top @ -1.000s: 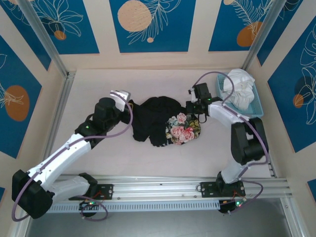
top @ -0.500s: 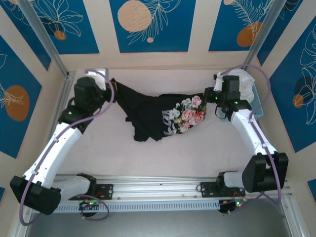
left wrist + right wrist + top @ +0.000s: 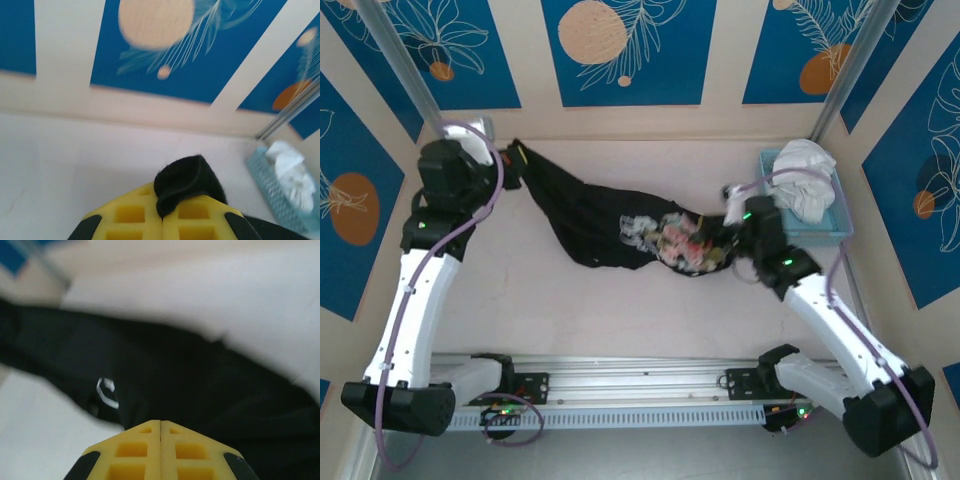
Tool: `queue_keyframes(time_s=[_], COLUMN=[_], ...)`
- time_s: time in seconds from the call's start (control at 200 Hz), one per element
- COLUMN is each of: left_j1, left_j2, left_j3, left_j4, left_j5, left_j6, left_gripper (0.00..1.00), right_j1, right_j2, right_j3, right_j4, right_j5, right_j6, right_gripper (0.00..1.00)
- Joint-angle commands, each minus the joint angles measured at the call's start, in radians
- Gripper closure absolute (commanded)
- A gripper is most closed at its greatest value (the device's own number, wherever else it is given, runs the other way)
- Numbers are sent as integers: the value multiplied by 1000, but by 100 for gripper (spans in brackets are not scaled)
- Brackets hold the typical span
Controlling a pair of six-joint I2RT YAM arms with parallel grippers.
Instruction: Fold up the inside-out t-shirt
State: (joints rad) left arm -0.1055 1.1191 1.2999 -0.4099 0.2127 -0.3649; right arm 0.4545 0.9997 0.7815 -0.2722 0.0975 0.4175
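Observation:
The inside-out t-shirt (image 3: 600, 225) is black and hangs stretched in a sagging band across the back of the table, its pink-and-cream floral print (image 3: 680, 240) blurred near its right end. My left gripper (image 3: 517, 155) is raised at the far left corner, shut on the shirt's upper end. In the left wrist view a black fold (image 3: 187, 177) sticks out between the shut yellow fingers (image 3: 162, 200). My right gripper (image 3: 725, 238) is raised at the shirt's right end. In the right wrist view its gripper (image 3: 160, 422) is shut where the black cloth (image 3: 200, 380) meets the tips.
A light blue basket (image 3: 837, 222) with a white garment (image 3: 805, 175) stands at the back right, also seen in the left wrist view as the basket (image 3: 272, 185). Aluminium posts rise at both back corners. A rail (image 3: 670, 375) runs along the near edge.
The left gripper has lifted its end of the shirt further back and left. The right gripper has risen, and the shirt now sags between the two.

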Motion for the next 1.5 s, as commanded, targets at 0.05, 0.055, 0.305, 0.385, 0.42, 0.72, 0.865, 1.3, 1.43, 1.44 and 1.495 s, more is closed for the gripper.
queue_keyframes(time_s=[0.05,0.055,0.305,0.385,0.42,0.72,0.865,1.3,1.43,1.44,1.495], left_j1=[43,43,44,43,43,43,43,43,47,47,56], left_j2=[-24,-23,-5,-16,-18,-4,3,5,6,5,8], left_j3=[-164,-166,-230,-248,-256,-273,-274,-267,-231,-227,-191], left_j4=[-96,-96,-65,-58,-54,-30,-19,-29,-48,-51,-63], left_j5=[-3,-2,47,35,30,63,81,77,57,55,46], left_j6=[11,11,-12,-8,-6,-5,-8,0,0,0,9], left_gripper=[100,100,100,100,100,100,100,100,100,100,100], right_j1=[156,155,0,-63,-87,-210,-215,-223,-237,-238,-242], right_j2=[144,147,293,351,374,584,693,815,700,692,637], right_j3=[-150,-148,41,96,112,262,346,508,510,512,514], right_j4=[-14,-13,-50,-66,-70,-150,-137,-157,-178,-182,-196], right_j5=[31,33,70,64,61,14,-51,-86,-77,-77,-80], right_j6=[146,147,3,-29,-36,-81,-84,-136,-160,-161,-169], right_gripper=[68,67,53,52,51,45,45,90,94,94,94])
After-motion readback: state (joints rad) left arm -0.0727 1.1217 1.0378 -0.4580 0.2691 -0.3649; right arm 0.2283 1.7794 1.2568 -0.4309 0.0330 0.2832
